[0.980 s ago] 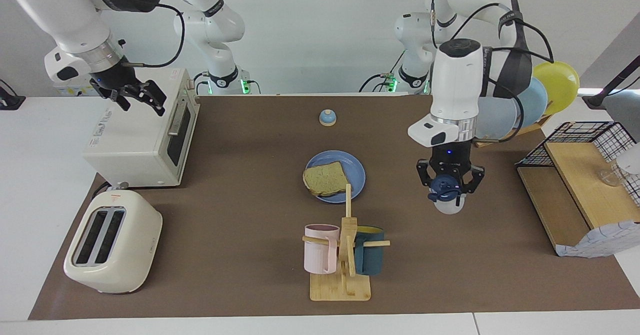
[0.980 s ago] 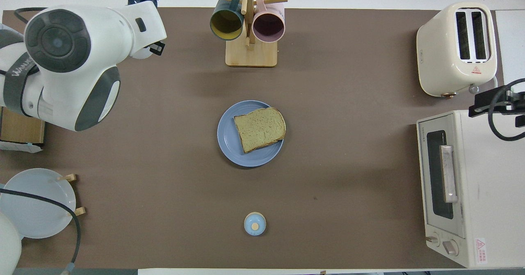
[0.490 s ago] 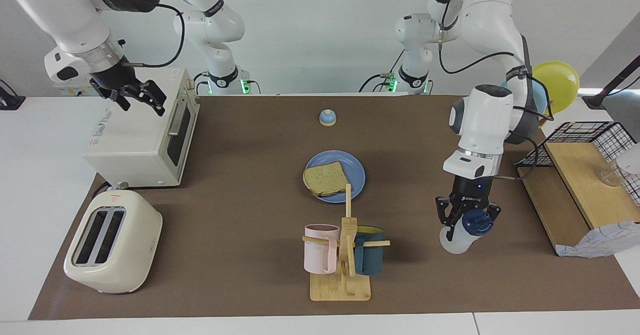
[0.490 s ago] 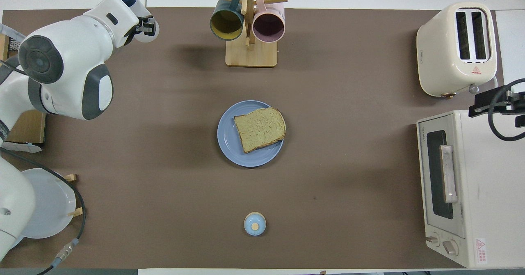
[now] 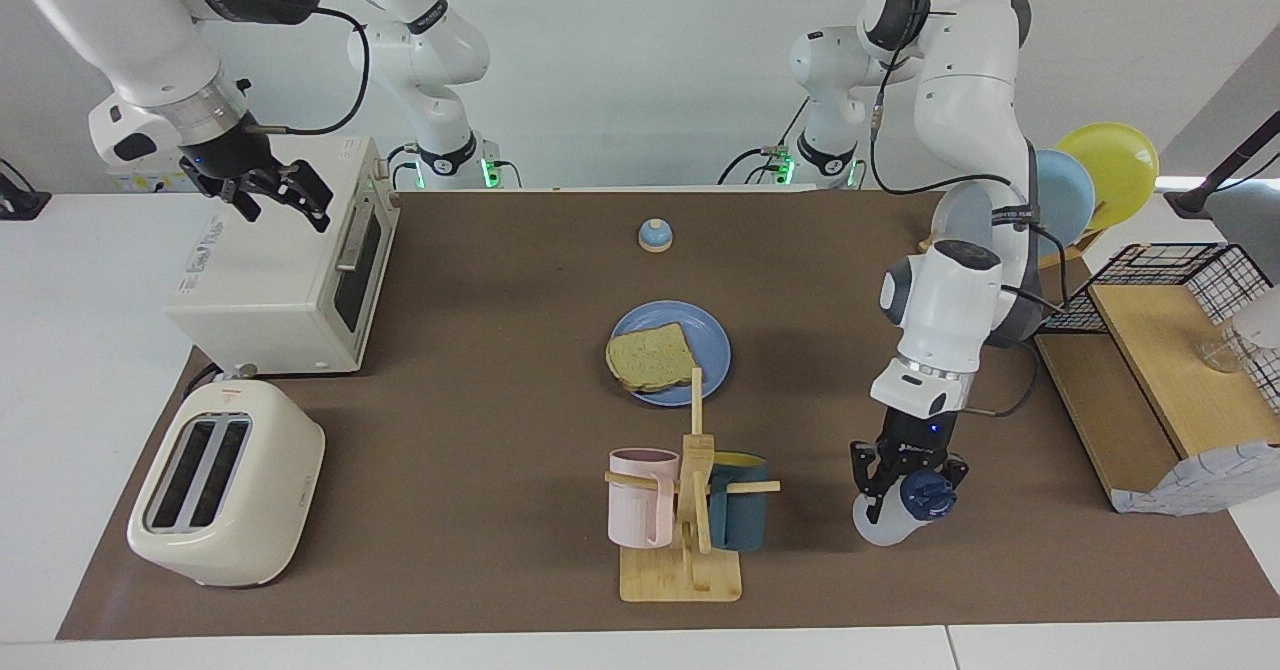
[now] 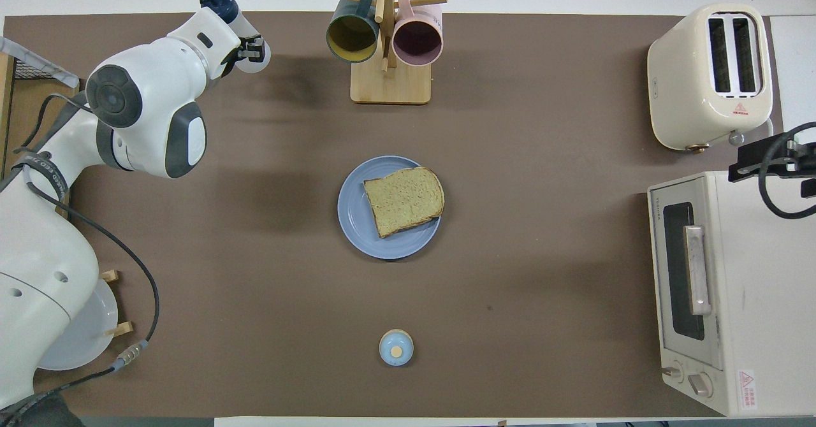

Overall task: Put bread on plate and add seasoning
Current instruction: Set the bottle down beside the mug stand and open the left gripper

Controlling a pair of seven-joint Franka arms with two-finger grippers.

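Observation:
The bread [image 5: 652, 357] lies flat on the blue plate [image 5: 716, 334] in the middle of the mat; in the overhead view the slice [image 6: 403, 201] covers part of the plate [image 6: 352, 225]. My left gripper [image 5: 905, 480] is shut on the seasoning bottle [image 5: 880, 527]. It holds the bottle tilted, navy cap [image 5: 926, 495] uppermost, low over the mat beside the mug rack, toward the left arm's end. In the overhead view the gripper [image 6: 245, 43] and bottle [image 6: 255, 57] show there too. My right gripper [image 5: 278, 198] waits open and empty above the toaster oven.
A wooden mug rack [image 5: 690, 510] with a pink and a teal mug stands beside the bottle. A toaster [image 5: 225, 485] and toaster oven [image 5: 280, 280] stand at the right arm's end. A bell [image 5: 655, 236] sits near the robots. Upright plates [image 5: 1070, 190] and a shelf [image 5: 1150, 370] stand at the left arm's end.
My left gripper has come down with the bottle, away from the robots, to just above the mat beside the mug rack. The right arm, bread and plate have not moved.

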